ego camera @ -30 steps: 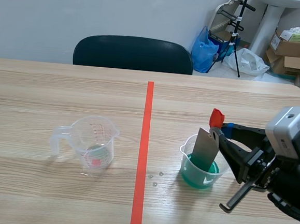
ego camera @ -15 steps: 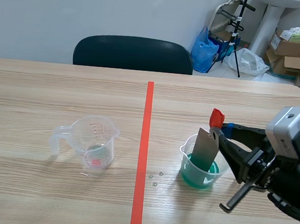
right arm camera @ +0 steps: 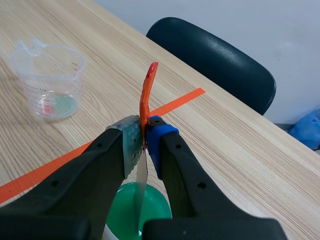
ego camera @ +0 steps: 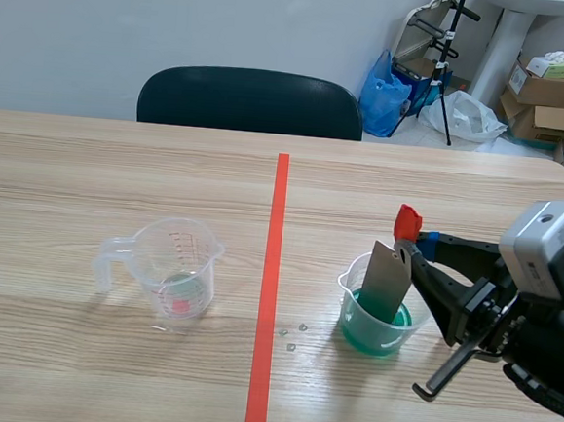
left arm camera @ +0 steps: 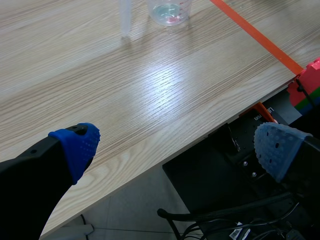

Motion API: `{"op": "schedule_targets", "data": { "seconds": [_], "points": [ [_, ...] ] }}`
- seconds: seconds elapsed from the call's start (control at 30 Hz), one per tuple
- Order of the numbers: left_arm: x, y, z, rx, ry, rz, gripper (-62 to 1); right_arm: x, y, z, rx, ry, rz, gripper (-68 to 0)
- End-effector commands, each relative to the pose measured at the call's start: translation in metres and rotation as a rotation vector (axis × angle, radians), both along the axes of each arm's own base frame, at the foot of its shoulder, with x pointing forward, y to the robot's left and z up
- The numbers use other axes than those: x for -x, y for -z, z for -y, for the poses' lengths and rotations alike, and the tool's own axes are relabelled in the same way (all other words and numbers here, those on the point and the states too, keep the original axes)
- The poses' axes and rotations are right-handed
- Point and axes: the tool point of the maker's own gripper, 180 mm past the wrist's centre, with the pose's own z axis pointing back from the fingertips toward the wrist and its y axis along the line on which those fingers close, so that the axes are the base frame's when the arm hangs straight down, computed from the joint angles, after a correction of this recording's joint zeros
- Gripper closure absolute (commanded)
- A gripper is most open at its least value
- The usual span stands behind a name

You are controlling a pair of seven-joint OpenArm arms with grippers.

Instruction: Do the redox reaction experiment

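Metal strip [ego camera: 387, 278]: stands tilted on the right half of the desk [ego camera: 118, 179], lower end dipped in the green liquid [right arm camera: 125, 210], red tab [ego camera: 407, 221] at its top.
Right jaws: clamped on the strip's upper end, just under the tab.
Slip risk: the strip looks thin and smooth, so a loosened hold would likely drop it and splash.
Cup [ego camera: 375, 328]: small, clear and probably light. A sideways drag on the strip could tip it.
Droplets [ego camera: 292, 337]: lie just left of the cup. Lifting out the wet strip would likely drip more.
Measuring jug [ego camera: 175, 271]: left of the tape line [ego camera: 273, 269], well apart.
Left jaws: wide and empty, off the desk's near edge, so nothing steadies the cup.
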Motion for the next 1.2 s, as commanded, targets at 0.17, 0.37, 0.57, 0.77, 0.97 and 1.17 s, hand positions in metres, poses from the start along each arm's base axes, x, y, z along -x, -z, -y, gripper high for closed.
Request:
{"op": "schedule_targets", "data": {
  "seconds": [0.17, 0.37, 0.57, 0.77, 0.97, 1.17],
  "points": [
    [-0.0027, -0.0056, 0.0061, 0.030, -0.001, 0.025, -62.3, -0.0044, -0.0066, 0.0045, 0.003, 0.004, 0.026, -2.0],
    [-0.0027, -0.0056, 0.0061, 0.030, -0.001, 0.025, -62.3, -0.0044, -0.0066, 0.0045, 0.003, 0.004, 0.026, -2.0],
    [-0.0027, -0.0056, 0.0061, 0.029, -0.001, 0.025, -62.3, -0.0044, -0.0066, 0.0044, 0.003, 0.004, 0.026, -2.0],
    [-0.0027, -0.0056, 0.0061, 0.029, -0.001, 0.025, -62.3, -0.0044, -0.0066, 0.0044, 0.003, 0.004, 0.026, -2.0],
    [-0.0027, -0.0056, 0.0061, 0.029, -0.001, 0.025, -62.3, -0.0027, -0.0058, 0.0026, -0.002, -0.010, 0.015, -2.0],
    [-0.0027, -0.0056, 0.0061, 0.030, -0.001, 0.025, -62.3, -0.0027, -0.0058, 0.0026, -0.002, -0.010, 0.015, -2.0]
  ]
}}
